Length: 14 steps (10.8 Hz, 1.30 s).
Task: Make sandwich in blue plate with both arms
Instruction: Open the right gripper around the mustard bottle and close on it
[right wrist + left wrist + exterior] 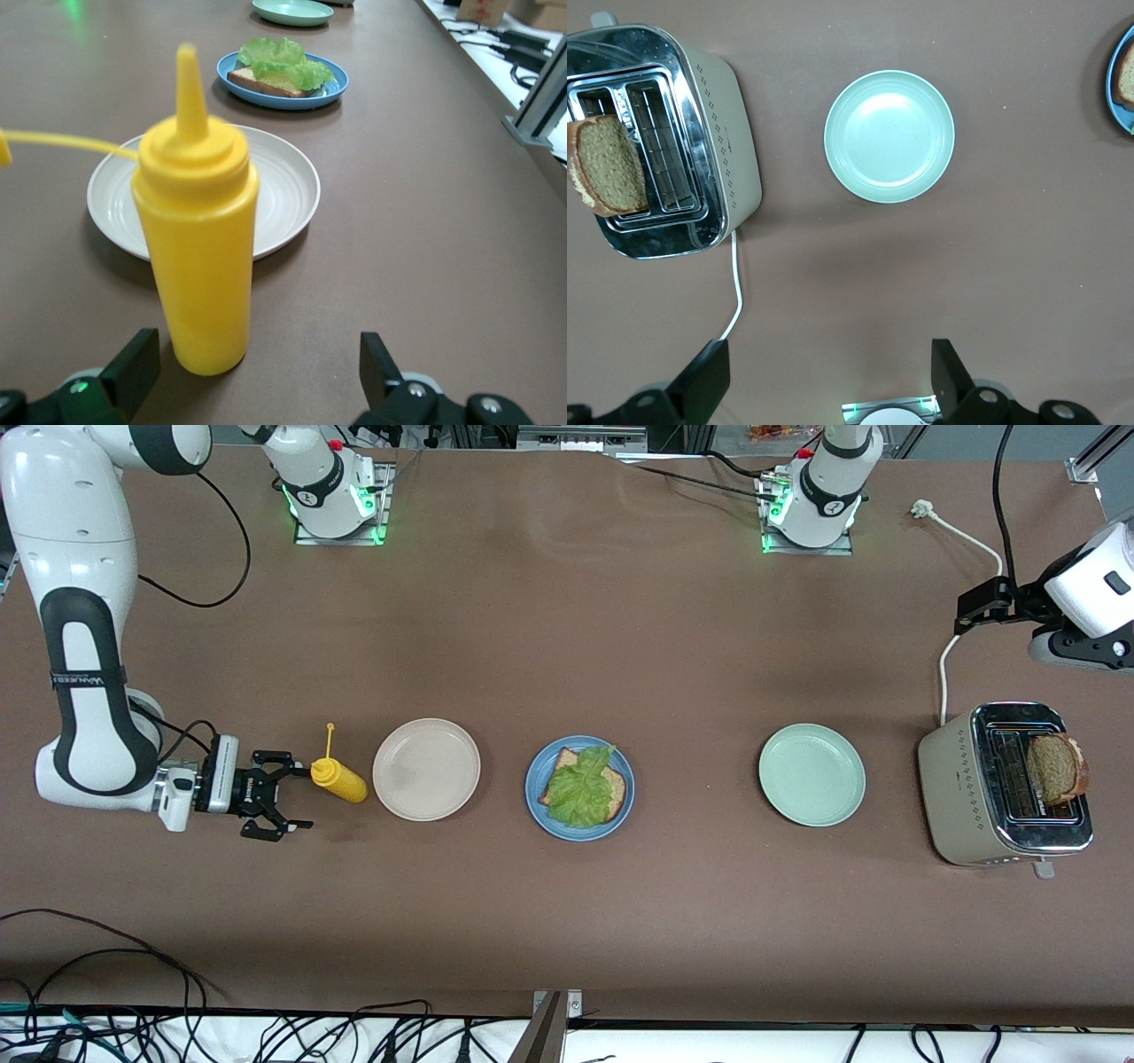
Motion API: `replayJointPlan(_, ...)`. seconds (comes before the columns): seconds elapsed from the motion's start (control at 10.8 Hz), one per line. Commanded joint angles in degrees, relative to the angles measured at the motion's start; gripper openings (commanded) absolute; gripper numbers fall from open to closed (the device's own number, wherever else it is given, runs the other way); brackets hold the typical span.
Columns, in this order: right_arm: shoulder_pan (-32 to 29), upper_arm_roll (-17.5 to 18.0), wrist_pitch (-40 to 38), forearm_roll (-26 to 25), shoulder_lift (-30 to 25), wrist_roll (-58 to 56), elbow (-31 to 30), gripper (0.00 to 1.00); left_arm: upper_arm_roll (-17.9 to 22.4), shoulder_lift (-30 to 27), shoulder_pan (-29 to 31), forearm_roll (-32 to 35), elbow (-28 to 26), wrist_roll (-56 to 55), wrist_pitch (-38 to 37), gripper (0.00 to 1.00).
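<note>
- Blue plate [542,808]: round, medium blue, shallow raised rim; stands on the brown table [567,646] at the middle of a row of three plates. Taken as the landmark for all entries below.
- Sandwich, partly built: one slice of brown bread [613,790] lying flat in the blue plate, a ruffled green lettuce leaf [580,786] on top of it. No upper slice on it.
- Beige-white plate [426,769]: beside the blue plate, toward the right arm's end of the table; nothing on it.
- Yellow squeeze bottle [339,779]: past the beige-white plate from the blue plate, toward the right arm's end; upright, pointed nozzle, cap hanging off on a thin strap.
- Right gripper [276,795]: low at the table, just beside the yellow squeeze bottle and pointed at it; fingers spread wide, gripping nothing, the bottle not yet between them.
- Pale mint-green plate [811,774]: beside the blue plate, toward the left arm's end; nothing on it.
- Toaster [961,788]: beige with chrome top, well apart from the blue plate, at the left arm's end of the table.
- Second bread slice [1056,769]: standing up out of one toaster slot.
- Left gripper [831,376]: high over the table behind the toaster and the pale mint-green plate; fingers wide apart, holding nothing.
</note>
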Motion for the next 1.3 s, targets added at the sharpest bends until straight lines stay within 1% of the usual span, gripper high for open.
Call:
replayJointPlan(0.0,-0.89,0.54,-0.26,2.43,2.54,-7.00,0.00,1.00,-0.15,0.11,0.04,1.22,1.28,-0.24,-1.36,1.00)
replayJointPlan(0.19,-1.07,0.62,-0.35,3.65,4.12,-7.63,0.00,1.00,-0.06,0.11,0.04,1.22,1.28,-0.25,-1.36,1.00)
replayJointPlan(0.65,0.25,1.67,0.17,7.79,4.57,-7.28,0.00,1.00,-0.06,0.11,0.04,1.22,1.37,-0.25,-1.36,1.00)
replayJointPlan(1.02,0.78,1.77,0.35,8.05,4.83,-6.93,0.00,1.00,-0.06,0.11,0.04,1.22,1.28,-0.25,-1.36,1.00)
replayJointPlan(1.12,1.12,1.85,0.09,9.88,5.35,-7.01,-0.08,1.00,-0.06,0.11,0.04,1.22,1.28,-0.25,-1.36,1.00)
replayJointPlan(1.21,1.39,2.12,0.26,10.25,5.79,-7.01,-0.08,1.00,-0.06,0.11,0.04,1.22,1.37,-0.25,-1.36,1.00)
